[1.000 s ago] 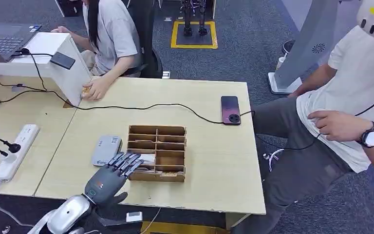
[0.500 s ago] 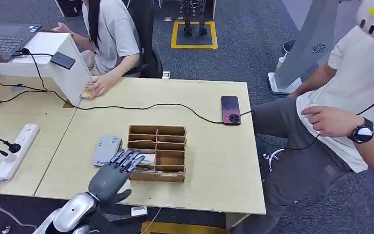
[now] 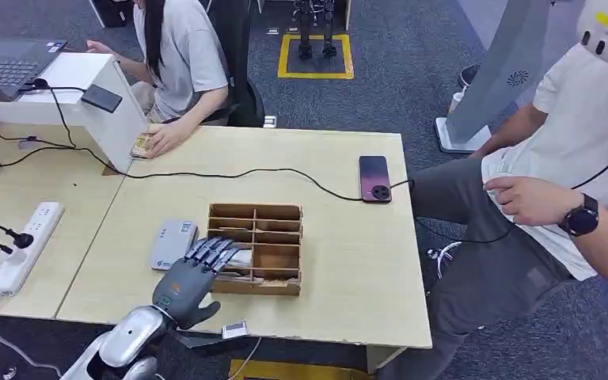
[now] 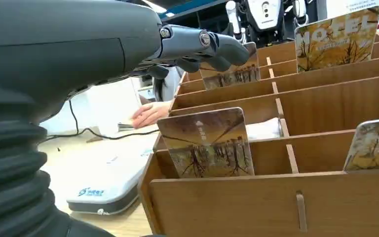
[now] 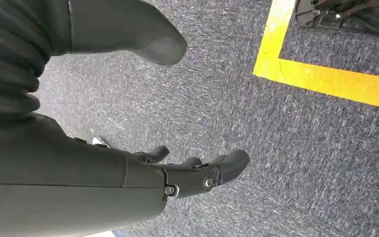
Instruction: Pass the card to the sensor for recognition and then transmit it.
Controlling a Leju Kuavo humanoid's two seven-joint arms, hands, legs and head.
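Note:
A wooden compartment box [image 3: 272, 212] sits mid-table with several picture cards standing in it. My left hand [image 3: 190, 277] is at its near left corner, fingers spread and reaching over the left compartments, holding nothing. In the left wrist view a tree-print card [image 4: 208, 144] stands upright in the nearest slot, and my fingers [image 4: 202, 45] hover above a card [image 4: 229, 74] further back. Two more cards [image 4: 336, 39] [image 4: 375, 145] stand to the side. The grey-white sensor [image 3: 172, 243] lies flat just left of the box. My right hand [image 5: 177, 168] hangs over carpet, empty.
A phone [image 3: 374, 177] on a black cable lies far right on the table [image 3: 356, 269]. A power strip [image 3: 25, 245] lies at the left. A seated person's hand [image 3: 162, 138] rests at the far edge by a white stand [image 3: 87, 95]. Another person [image 3: 570, 182] sits at the right.
My left hand has moved slightly to the right, still at the box's near left corner, fingers still over the compartments. The person's hand at the right shifted slightly.

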